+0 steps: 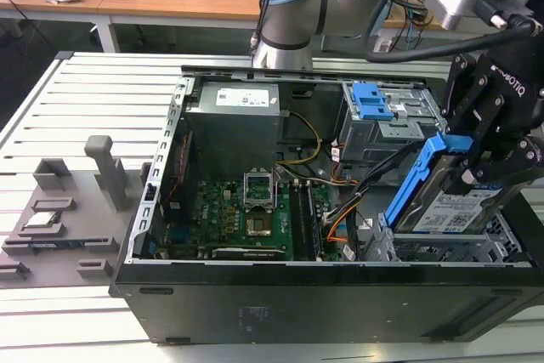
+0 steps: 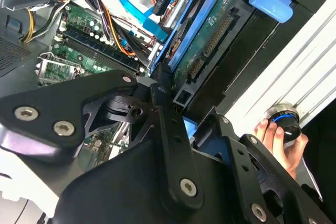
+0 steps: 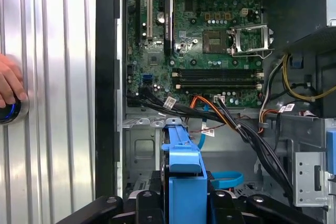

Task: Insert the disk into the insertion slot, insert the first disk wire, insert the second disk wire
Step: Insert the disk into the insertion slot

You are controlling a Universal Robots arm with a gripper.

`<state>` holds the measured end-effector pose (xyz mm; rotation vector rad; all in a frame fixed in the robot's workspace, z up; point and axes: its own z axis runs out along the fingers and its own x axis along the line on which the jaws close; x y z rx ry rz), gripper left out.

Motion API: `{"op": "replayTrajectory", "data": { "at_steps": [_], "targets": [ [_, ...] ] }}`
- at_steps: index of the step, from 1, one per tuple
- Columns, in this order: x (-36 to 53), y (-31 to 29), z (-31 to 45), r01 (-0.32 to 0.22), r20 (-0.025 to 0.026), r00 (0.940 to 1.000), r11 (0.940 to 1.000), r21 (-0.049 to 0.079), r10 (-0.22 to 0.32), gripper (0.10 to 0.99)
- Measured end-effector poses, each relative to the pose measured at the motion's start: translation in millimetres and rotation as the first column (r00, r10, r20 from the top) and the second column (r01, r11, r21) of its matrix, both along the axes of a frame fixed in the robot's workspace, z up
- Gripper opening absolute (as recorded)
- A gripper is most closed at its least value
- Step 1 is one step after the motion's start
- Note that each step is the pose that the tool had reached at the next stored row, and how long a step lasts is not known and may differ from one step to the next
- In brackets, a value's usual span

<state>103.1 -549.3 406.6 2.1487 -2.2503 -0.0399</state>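
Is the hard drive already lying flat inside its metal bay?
No, in the exterior view the tool holds the hard drive steeply tilted, its blue-framed top end sticking up above the metal bay.

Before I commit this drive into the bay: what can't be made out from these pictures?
- Exterior view: opening of the insertion slot, largely hidden behind the tilted disk and claw.
- First wrist view: the disk's near end, cut off by the frame edge.
- Second wrist view: where the claw grips the disk, hidden by its own black linkage.
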Motion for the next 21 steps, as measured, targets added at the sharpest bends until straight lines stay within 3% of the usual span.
{"op": "replayTrajectory", "data": {
  "at_steps": [10,12,17,20,21],
  "targets": [
    [0.0,0.0,-5.1,0.0,0.0001,1.0,1.0,0.0,0.0,0.365],
    [0.0,0.0,-5.1,0.0,0.0,1.0,1.0,0.0,0.0,0.439],
    [0.0,0.0,-5.1,0.0,-0.0001,1.0,1.0,0.0,0.0,0.439],
    [0.0,0.0,-5.0,0.0,0.0,1.0,1.0,0.0,0.0,0.235],
    [0.0,0.0,-5.0,0.0,-0.0001,1.0,1.0,0.0,0.0,0.235]
  ]
}}
